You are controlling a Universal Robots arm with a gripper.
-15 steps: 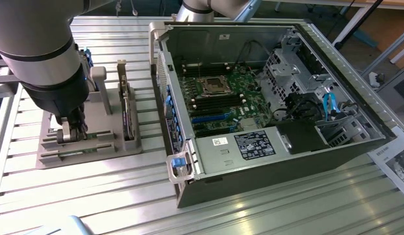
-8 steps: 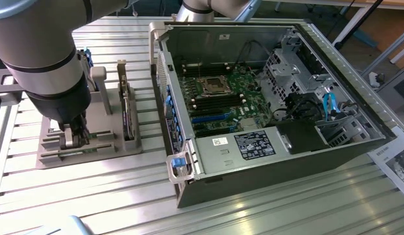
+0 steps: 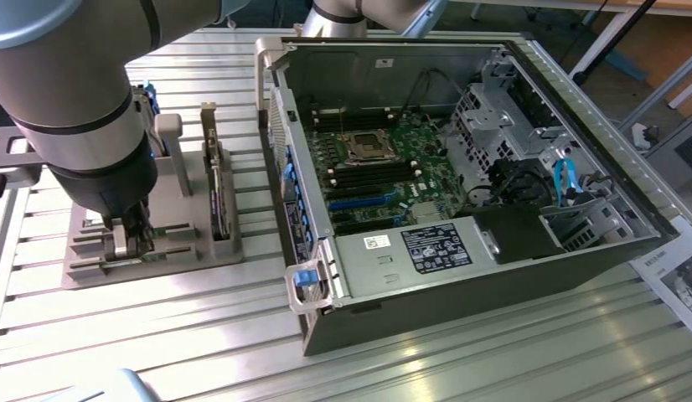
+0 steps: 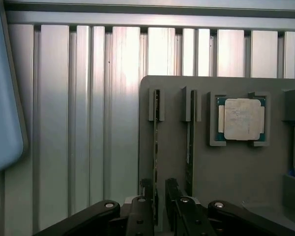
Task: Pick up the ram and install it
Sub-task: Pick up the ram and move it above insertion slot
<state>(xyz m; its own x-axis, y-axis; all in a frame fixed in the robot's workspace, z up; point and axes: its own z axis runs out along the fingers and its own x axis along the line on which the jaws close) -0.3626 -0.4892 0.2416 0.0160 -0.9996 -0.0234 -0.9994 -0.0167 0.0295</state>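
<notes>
Grey plastic holder (image 4: 231, 172) on the worktop (image 4: 88, 128) is propping the ram (image 4: 156, 142) on edge. The pincer (image 4: 160, 194) is hanging released, jaws straddling that stick: pick-up is seemingly in hand. Gripping is calling for a squeeze squared to its thin faces, clear of the neighbouring stick (image 4: 191, 142).

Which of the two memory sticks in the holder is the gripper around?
The stick farther from the square chip: open fingers stand either side of it. The other stick, beside the chip, stands clear.

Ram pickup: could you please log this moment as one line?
gripper: open, astride ram | ram: on edge in grey holder
</notes>
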